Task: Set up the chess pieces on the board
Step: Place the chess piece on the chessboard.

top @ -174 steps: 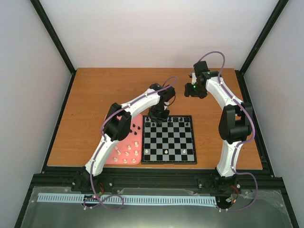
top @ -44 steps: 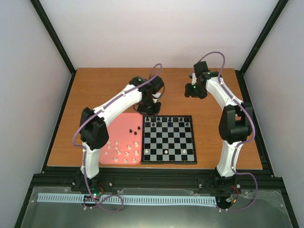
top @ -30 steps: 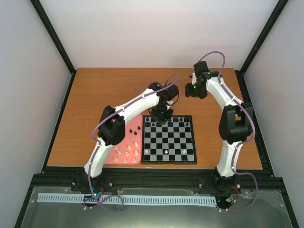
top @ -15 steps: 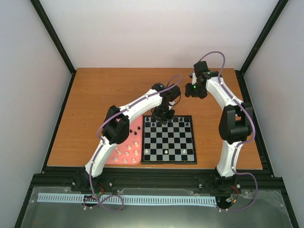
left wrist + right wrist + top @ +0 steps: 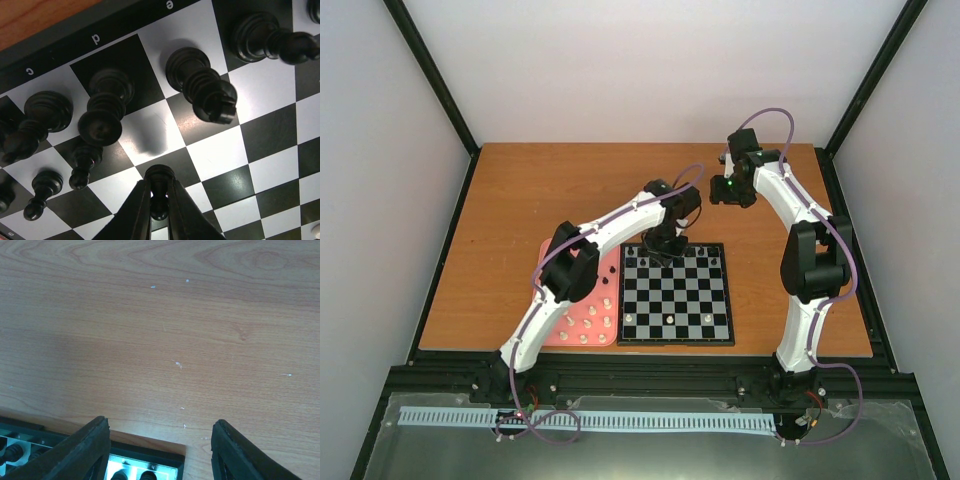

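The chequered board (image 5: 677, 293) lies mid-table. Its far rows hold black chess pieces (image 5: 105, 107), among them tall back-row figures (image 5: 202, 85) and small pawns (image 5: 82, 160). My left gripper (image 5: 663, 250) hangs over the board's second row from the far edge. In the left wrist view this gripper (image 5: 159, 200) is shut on a black pawn (image 5: 159, 176), whose base sits at a black square. My right gripper (image 5: 725, 190) hovers beyond the board's far right corner. There it (image 5: 160, 450) stands open over bare wood, with nothing between its fingers.
A pink tray (image 5: 610, 280) left of the board carries several cream pieces (image 5: 592, 311); my left arm crosses over it. Three cream pieces (image 5: 669, 318) stand on the board's second row from the near edge. Black frame rails edge the wooden table (image 5: 520, 200).
My left gripper has swung from beyond the board's far left corner rightwards and down onto the second row, still holding the pawn. The right arm has stayed still.
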Robot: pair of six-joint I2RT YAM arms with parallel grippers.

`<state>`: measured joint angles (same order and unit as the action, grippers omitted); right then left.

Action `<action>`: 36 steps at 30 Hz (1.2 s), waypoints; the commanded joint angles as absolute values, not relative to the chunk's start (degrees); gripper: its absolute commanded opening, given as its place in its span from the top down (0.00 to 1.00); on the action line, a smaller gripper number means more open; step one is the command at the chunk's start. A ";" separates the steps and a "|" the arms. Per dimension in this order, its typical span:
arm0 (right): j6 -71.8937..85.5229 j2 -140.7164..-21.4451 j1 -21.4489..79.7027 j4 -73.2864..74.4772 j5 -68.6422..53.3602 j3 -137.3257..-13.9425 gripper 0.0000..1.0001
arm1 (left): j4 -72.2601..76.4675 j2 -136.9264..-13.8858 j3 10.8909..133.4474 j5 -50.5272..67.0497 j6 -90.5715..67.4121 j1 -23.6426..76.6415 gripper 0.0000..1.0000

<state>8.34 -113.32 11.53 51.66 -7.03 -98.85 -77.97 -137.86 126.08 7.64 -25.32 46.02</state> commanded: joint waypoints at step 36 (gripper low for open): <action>7.82 -112.98 10.99 52.06 -6.80 -100.02 0.44 | -76.33 -141.72 130.96 6.70 -25.14 44.48 0.85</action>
